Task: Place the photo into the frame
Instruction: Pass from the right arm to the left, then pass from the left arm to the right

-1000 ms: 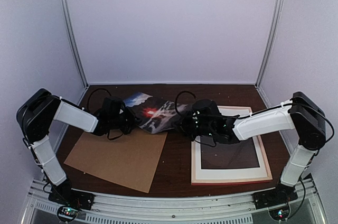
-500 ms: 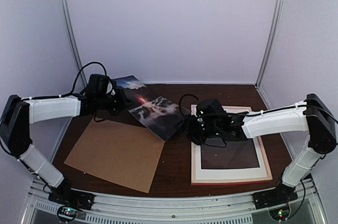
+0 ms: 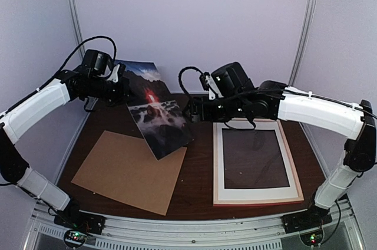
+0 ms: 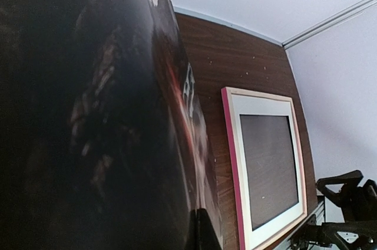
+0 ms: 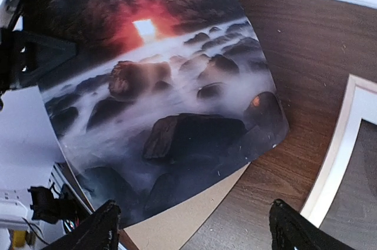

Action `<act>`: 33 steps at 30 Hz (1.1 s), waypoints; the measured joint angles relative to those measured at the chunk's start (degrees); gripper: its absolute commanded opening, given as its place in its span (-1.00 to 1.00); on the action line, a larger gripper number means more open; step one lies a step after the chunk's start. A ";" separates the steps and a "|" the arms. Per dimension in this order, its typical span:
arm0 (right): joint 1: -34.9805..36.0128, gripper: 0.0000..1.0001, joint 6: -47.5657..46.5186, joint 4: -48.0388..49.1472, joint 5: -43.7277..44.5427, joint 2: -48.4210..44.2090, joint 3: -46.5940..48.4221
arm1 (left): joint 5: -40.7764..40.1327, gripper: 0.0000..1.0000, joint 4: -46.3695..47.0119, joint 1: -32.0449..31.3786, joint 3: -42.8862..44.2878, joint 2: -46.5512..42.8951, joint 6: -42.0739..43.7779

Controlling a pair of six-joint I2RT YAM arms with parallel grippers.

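Note:
The photo [image 3: 158, 117], a dark print of misty rocks with a red glow, hangs tilted in the air above the table's left half. My left gripper [image 3: 119, 82] is shut on its upper left edge. In the left wrist view the photo [image 4: 88, 114] fills the left side, with my left gripper [image 4: 204, 232] pinching its edge. My right gripper [image 3: 192, 108] hovers open just right of the photo, touching nothing. From the right wrist, the photo [image 5: 159, 91] lies ahead of my open right gripper [image 5: 193, 217]. The frame [image 3: 259, 201] lies flat on the table at the right, its pink rim [image 4: 231, 161] showing.
A brown cardboard board [image 3: 132, 170] lies flat on the table below the hanging photo, also seen as the board [image 5: 182, 223] from the right wrist. A white mat border [image 3: 257, 193] sits inside the frame. Booth walls close in behind and at both sides.
My left arm has lifted the photo off the table, up and to the left. My right gripper has opened, let go of the photo's right edge and risen.

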 measured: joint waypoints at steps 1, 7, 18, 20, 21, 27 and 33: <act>0.66 0.78 -2.40 -1.55 0.13 1.03 2.80 | -0.09 -1.00 -1.66 -0.02 1.05 0.20 0.13; 7.65 0.80 -14.25 -12.66 4.28 9.03 17.11 | -1.86 -1.00 -8.22 -0.02 6.49 2.62 -0.13; 17.64 0.70 -22.73 -25.57 14.56 23.89 36.17 | -2.40 -1.00 -10.14 -0.13 9.05 8.83 -3.80; 18.34 0.69 -23.47 -26.97 15.76 25.73 38.69 | -2.43 -1.00 -10.10 -0.39 9.05 9.05 -4.61; 18.60 0.67 -23.71 -27.50 16.26 26.53 39.82 | -2.43 -1.00 -10.10 -0.52 9.05 9.09 -4.96; 19.87 0.55 -25.09 -31.78 20.70 33.18 48.57 | -2.32 -1.00 -9.27 -1.92 9.03 9.16 -7.48; 20.33 0.25 -26.71 -35.89 25.03 37.31 53.70 | -2.32 -1.00 -8.81 -3.89 9.03 9.16 -9.22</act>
